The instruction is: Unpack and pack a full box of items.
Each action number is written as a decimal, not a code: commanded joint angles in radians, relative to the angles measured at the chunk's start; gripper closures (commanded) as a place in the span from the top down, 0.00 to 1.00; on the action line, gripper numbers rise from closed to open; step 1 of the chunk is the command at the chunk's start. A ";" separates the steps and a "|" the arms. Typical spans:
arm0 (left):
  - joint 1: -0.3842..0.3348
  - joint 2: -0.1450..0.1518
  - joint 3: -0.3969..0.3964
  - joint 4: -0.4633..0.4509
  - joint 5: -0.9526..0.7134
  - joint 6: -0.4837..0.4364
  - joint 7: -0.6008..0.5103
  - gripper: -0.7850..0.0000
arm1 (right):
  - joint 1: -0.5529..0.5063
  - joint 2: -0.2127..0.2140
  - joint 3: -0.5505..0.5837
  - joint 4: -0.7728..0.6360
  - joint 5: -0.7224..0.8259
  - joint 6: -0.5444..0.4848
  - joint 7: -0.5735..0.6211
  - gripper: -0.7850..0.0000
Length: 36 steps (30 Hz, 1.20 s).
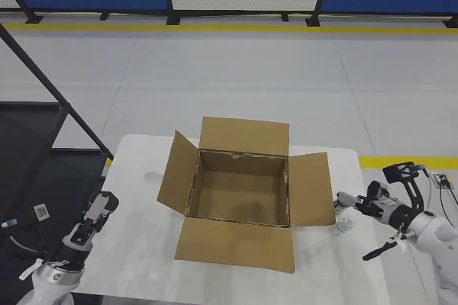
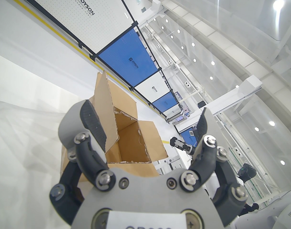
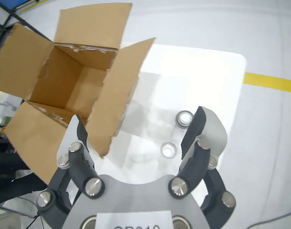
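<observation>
An open cardboard box (image 1: 237, 191) stands mid-table with all flaps folded out; its inside shows bare cardboard (image 3: 71, 82). Two small clear glass jars (image 3: 184, 119) (image 3: 168, 149) stand upright on the white table right of the box, and one of them is seen from above (image 1: 343, 225). My right gripper (image 1: 342, 203) (image 3: 138, 125) hovers open just above and beside those jars, holding nothing. My left gripper (image 1: 101, 204) (image 2: 145, 115) is open near the table's front left edge, pointing toward the box (image 2: 126, 132).
The white table (image 1: 145, 244) has bare room left of the box. A black frame with dark fabric (image 1: 23, 152) stands at the left of the table. The right table edge (image 3: 240, 77) lies close behind the jars.
</observation>
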State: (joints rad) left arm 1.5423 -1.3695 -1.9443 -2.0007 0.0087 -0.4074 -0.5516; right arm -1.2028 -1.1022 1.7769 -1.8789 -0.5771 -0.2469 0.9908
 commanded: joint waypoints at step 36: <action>-0.026 0.037 0.075 0.070 0.145 0.011 0.136 1.00 | 0.374 0.022 -0.342 0.414 0.277 -0.172 0.064 0.45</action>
State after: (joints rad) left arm 1.5150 -1.3334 -1.8688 -1.9299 0.1544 -0.3958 -0.4186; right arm -0.8331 -1.0809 1.4384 -1.4700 -0.3054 -0.4239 1.0546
